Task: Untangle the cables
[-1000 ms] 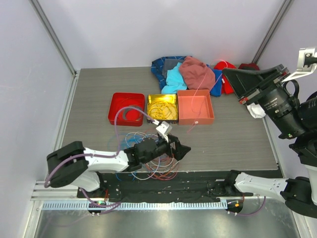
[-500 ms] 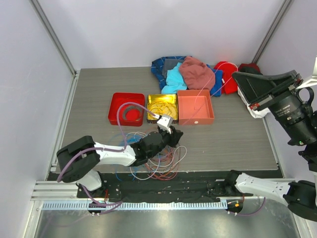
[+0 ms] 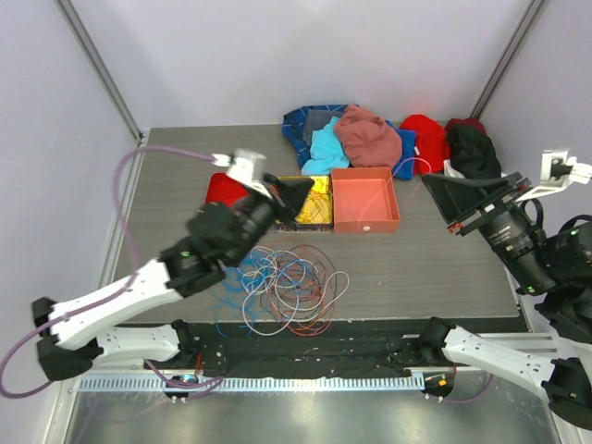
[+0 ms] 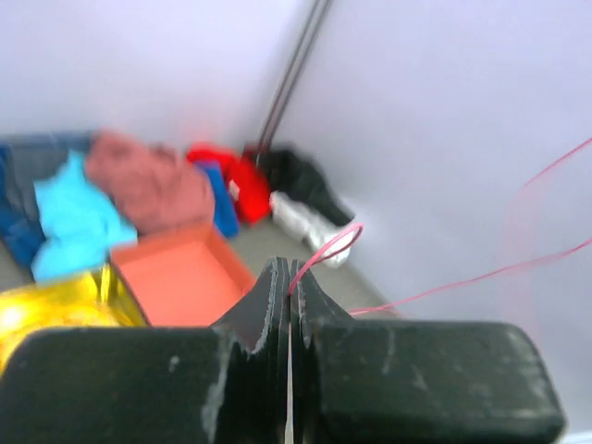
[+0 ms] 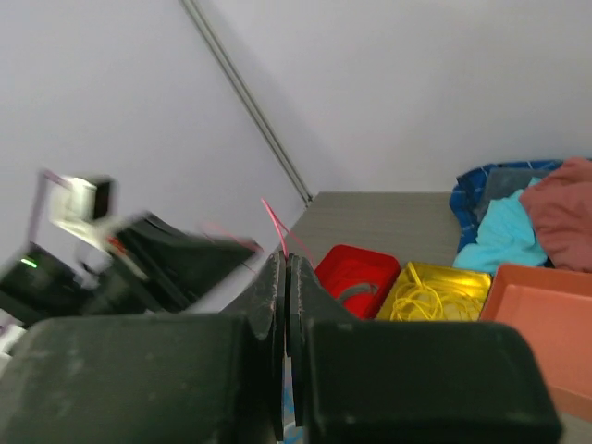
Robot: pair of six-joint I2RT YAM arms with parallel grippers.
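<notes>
Left pincer [image 4: 289, 276] and right pincer [image 5: 285, 261] each clamp one thin pink cable [image 4: 326, 247] aloft; the cables [image 3: 289, 289] lie heaped on the table [image 3: 444, 268]. Pulling apart could yank it free or cinch knots.

Left hand [image 3: 301, 190] and right hand [image 3: 431, 183] both closed, aloft.

A grey wood-grain table [image 3: 435, 259] fills mid-frame. A loose tangle of cables [image 3: 291, 291] lies at lower centre. Above it stand three square trays side by side (left to right): red tray [image 3: 215, 190], yellow tray [image 3: 324, 185], orange tray [image 3: 344, 199]. A heap of clothes [image 3: 370, 134] lies at upper centre-right.
</notes>
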